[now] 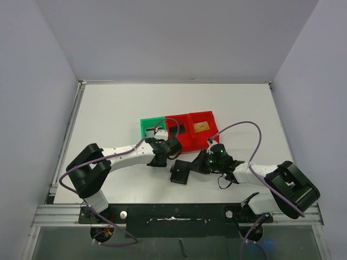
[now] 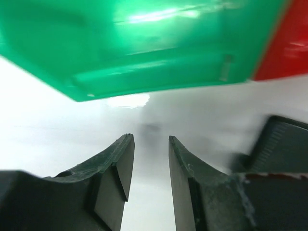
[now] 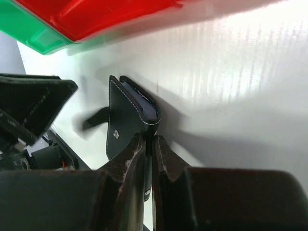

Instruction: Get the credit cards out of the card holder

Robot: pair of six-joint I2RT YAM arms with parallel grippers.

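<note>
While right gripper [image 3: 151,140] clamps its edge, card holder [image 3: 129,115] lies near red bin [image 3: 110,17], stretching toward left gripper [image 2: 150,144]: parted, empty.

Card holder [image 1: 180,172]: small black wallet, folded, snap stud on face, blue-grey inner edge peeking out; sits on table [image 1: 108,119] nr front, just below bins. Tan-gold card [image 1: 201,127] flat in rt red bin [image 1: 201,113].
</note>
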